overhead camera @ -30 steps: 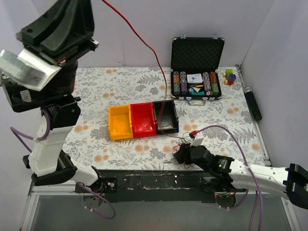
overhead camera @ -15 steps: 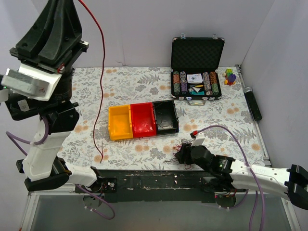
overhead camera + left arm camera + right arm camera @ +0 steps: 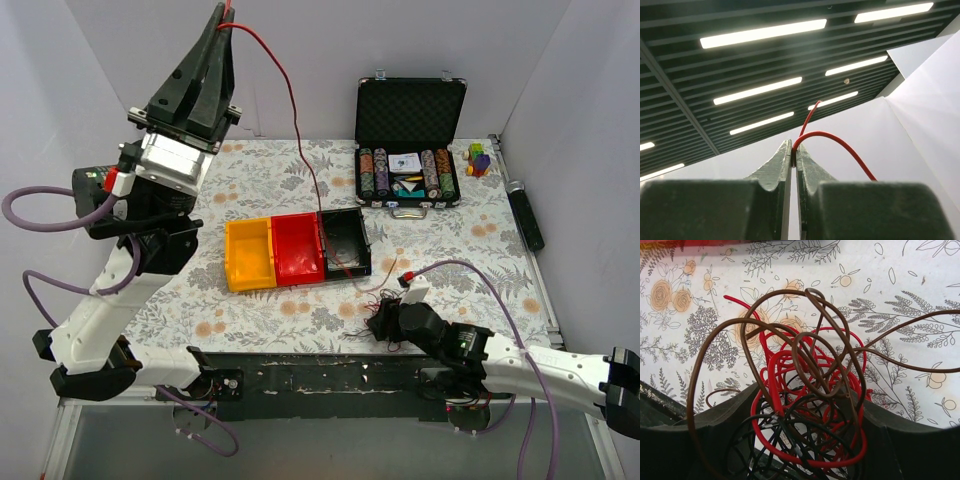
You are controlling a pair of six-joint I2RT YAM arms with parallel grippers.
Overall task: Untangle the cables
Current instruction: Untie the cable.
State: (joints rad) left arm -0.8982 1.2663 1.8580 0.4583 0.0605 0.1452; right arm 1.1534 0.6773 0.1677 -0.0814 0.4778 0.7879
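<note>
Right gripper (image 3: 385, 322) sits near side of black bin (image 3: 343, 240), slightly right; fingers clasp cable tangle (image 3: 805, 390) from both sides. We see brown, red and black loops knotted together there. Red strand (image 3: 300, 130) runs from its loose end across black bin, then up and left. Left gripper (image 3: 794, 160), high above and left of bin, pinches red strand tight. We judge one strand freed; most untangling left.
</note>
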